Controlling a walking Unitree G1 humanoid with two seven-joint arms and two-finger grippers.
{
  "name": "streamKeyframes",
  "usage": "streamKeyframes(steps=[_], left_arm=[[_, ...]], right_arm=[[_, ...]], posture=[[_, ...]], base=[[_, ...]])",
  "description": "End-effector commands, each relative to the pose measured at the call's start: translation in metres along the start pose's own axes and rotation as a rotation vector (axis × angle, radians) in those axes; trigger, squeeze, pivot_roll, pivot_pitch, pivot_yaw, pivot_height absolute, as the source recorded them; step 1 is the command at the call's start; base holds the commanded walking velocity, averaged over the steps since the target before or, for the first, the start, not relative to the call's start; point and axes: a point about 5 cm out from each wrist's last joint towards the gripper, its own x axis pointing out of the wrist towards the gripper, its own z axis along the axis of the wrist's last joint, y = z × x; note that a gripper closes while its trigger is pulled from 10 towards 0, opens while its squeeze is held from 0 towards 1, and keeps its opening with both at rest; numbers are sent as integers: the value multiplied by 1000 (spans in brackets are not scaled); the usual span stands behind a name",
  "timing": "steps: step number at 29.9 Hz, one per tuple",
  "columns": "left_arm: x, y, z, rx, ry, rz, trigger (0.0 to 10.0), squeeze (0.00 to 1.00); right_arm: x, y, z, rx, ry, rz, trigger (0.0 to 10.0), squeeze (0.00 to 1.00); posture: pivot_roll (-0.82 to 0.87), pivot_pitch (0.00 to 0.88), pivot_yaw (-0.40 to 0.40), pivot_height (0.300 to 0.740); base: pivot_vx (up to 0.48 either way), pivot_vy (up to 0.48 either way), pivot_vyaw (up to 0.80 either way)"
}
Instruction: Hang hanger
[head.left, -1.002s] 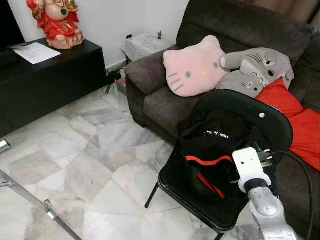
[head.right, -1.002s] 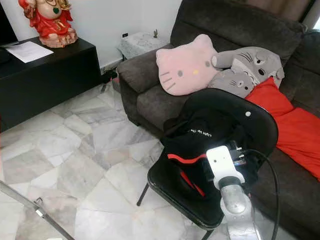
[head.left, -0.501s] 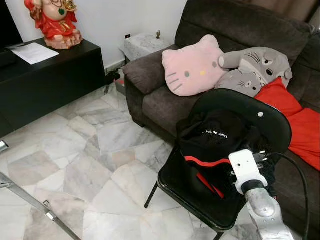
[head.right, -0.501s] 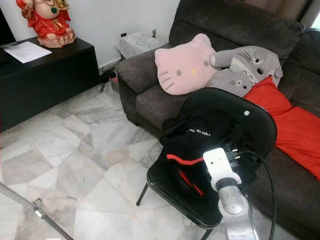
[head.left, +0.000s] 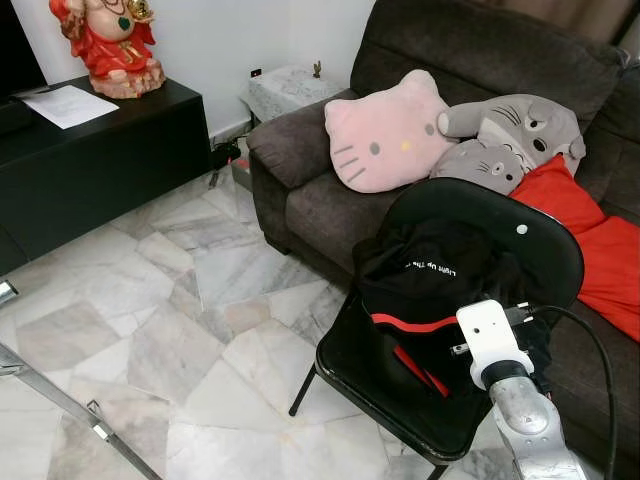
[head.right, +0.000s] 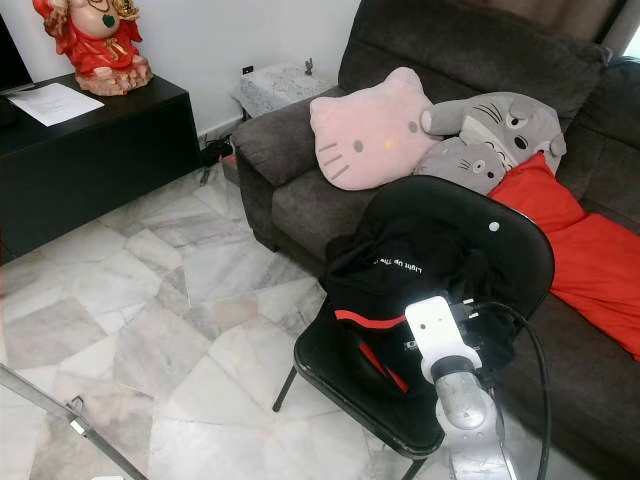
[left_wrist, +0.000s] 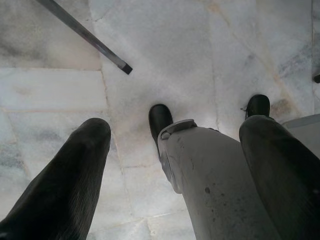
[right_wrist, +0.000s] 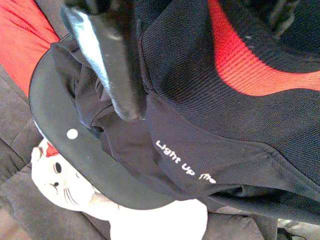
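— Step in hand? Reaching: right hand (right_wrist: 165, 75) poised just over black-and-red garment (head.left: 430, 290) heaped on chair (head.left: 400, 400) seat. Fingers: cannot tell. Left hand (left_wrist: 170, 150) idle, spread apart above floor (left_wrist: 165, 45).
— Hanger? Not made out. Next: probably lifting garment clear.

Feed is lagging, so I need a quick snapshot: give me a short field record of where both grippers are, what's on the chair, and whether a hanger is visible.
right gripper: reaching over the chair seat, at the garment; finger state not readable
left gripper: open, hanging idle above the marble floor
black chair: stands in front of the sofa
black garment: bunched on the chair, red trim, white lettering
hanger: none identifiable
sofa contents: pink cat cushion, grey plush, red fabric
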Motion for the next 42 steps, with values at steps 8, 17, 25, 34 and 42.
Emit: streamKeyframes(steps=[8,17,25,34,42], left_arm=[[-1,-1,-8,6,34,-3,10000,0],[-1,-2,-9,8,38,-9,10000,0],[-2,2,-10,8,40,-5,10000,0],[-1,1,-7,13,36,-9,10000,0],[-1,0,-5,18,36,-10,10000,0]], right_arm=[[0,-5,-3,4,24,-34,0,0],[2,-16,-3,23,37,-122,0,0],[11,-40,24,83,-65,-298,0,0],[21,-82,76,104,-289,-514,0,0],[20,-106,106,121,-413,-612,0,0]], posture=[[-182,123,-48,740],[-183,121,-46,740],[-181,118,-37,740],[-186,117,-24,740],[-189,121,-19,740]], base=[[0,0,0],[0,0,0],[0,0,0],[0,0,0],[0,0,0]])
